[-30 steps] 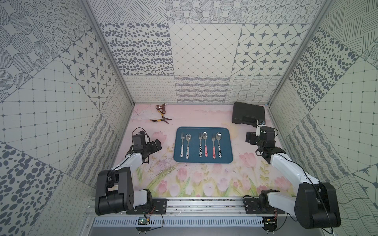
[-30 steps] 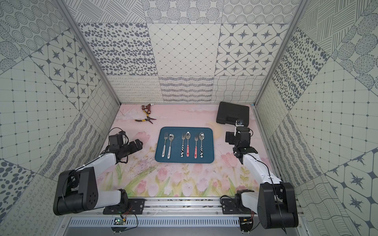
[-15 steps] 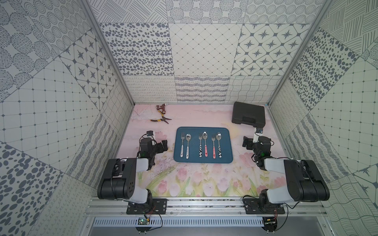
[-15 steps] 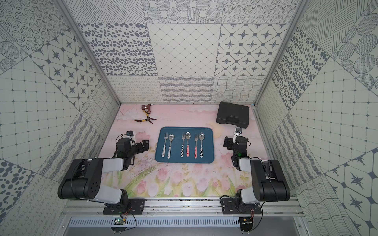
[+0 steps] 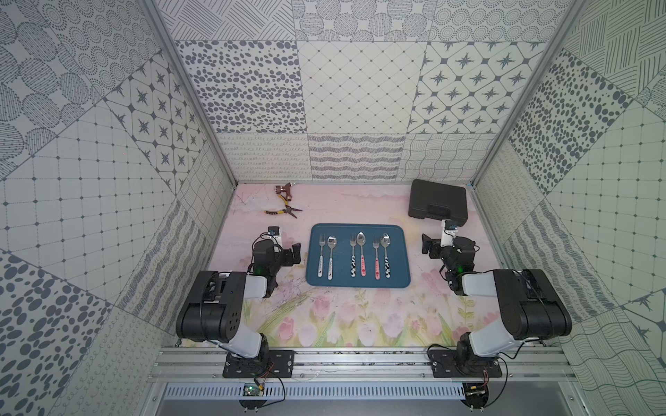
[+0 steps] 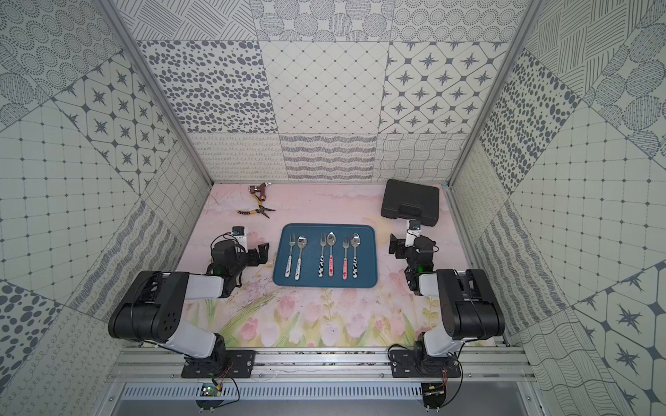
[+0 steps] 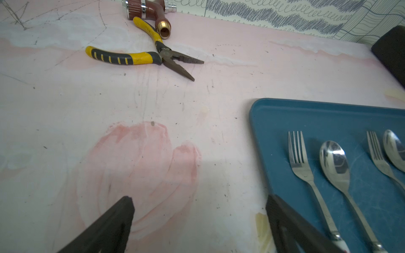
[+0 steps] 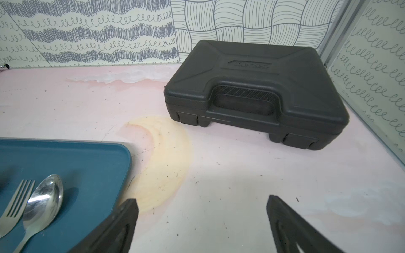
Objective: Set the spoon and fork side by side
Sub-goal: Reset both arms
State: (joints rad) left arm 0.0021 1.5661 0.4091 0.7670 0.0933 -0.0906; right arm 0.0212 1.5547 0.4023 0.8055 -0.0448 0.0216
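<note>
Both spread and empty, the left black gripper [image 7: 199,198] and right black gripper [image 8: 201,200] flanked the flat blue rectangular tray [image 5: 396,252] at frame centre. Metal forks [image 5: 321,256] and spoons [image 5: 332,242] lay paired side by side on it.

Yellow-handled pliers [image 5: 283,211] lie with jaws apart on the pink floral mat [image 5: 360,324] near the back wall, just beside a brown hose fitting [image 5: 283,190]. A closed black case [image 5: 438,198] lies flat in the back right corner. A blue tray [image 5: 398,259] occupies the centre.
</note>
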